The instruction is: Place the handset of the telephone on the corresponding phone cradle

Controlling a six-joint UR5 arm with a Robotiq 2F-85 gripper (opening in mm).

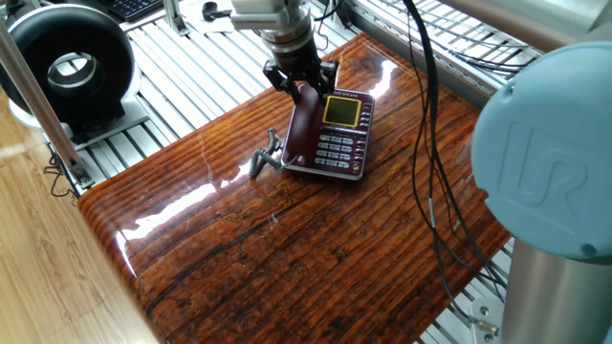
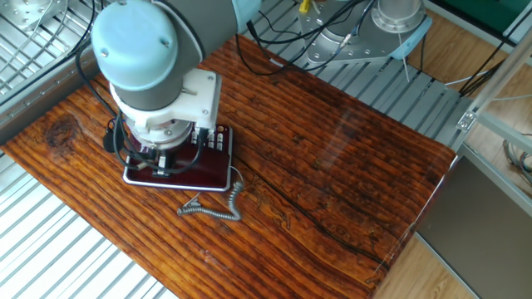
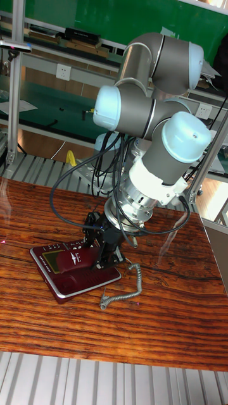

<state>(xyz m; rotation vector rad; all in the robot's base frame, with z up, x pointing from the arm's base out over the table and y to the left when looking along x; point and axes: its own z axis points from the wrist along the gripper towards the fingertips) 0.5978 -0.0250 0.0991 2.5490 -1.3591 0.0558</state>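
the gripper [image 1: 302, 78] stands over the far end of the telephone [image 1: 330, 137], jaws pinching the upper end of the handset [image 1: 304, 122]. the handset is held above the phone cradle [image 3: 95, 275] side, its coiled cord [image 2: 212, 205] trailing onto the wooden table [image 1: 287, 248].

— What is sitting under everything?
— A glossy wooden tabletop [image 1: 287, 239] is lying on a ribbed metal bench [image 1: 206, 72], and light is glaring off its varnish.
— And around it?
— A black round fan [image 1: 67, 62] is standing at one corner, pale wooden flooring [image 1: 43, 277] is running alongside, and a green wall [image 3: 95, 19] is showing behind.
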